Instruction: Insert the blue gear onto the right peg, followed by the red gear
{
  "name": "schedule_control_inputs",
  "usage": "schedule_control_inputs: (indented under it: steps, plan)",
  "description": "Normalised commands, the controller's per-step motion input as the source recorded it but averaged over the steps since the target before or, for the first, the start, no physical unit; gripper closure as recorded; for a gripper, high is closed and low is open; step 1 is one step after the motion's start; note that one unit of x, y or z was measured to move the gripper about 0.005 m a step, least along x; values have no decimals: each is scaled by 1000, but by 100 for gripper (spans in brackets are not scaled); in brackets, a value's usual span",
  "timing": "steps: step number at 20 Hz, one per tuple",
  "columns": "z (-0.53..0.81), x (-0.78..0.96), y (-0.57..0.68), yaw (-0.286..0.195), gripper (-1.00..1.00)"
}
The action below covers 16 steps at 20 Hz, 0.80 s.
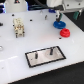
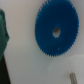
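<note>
The blue gear (image 1: 59, 23) lies flat on the white table at the back of the exterior view's right. It fills much of the wrist view (image 2: 56, 31), its central hole showing. The red gear (image 1: 64, 33) lies just in front of it, apart from it. My gripper (image 1: 58, 17) hangs close above the blue gear and holds nothing. One blurred fingertip (image 2: 74, 75) shows beside the gear. The grey plate with a black border (image 1: 45, 60) lies nearer the front. The right peg (image 1: 50, 50) and its twin (image 1: 38, 54) stand on the plate, both bare.
A small beige blocky object (image 1: 18, 26) stands at the back of the exterior view's left. Dark clutter lines the table's far edge. A blurred green shape (image 2: 2, 35) sits at the edge of the wrist view.
</note>
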Motion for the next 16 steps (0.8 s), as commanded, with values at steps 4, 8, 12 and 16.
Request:
schedule_control_inputs:
  steps: [4, 8, 12, 16]
  plan:
    - [-444, -311, -250, 0, -100]
    - [-193, -200, -99, 0, -100]
    - [0, -145, 59, 0, 100]
    - [-118, -248, -38, 0, 100]
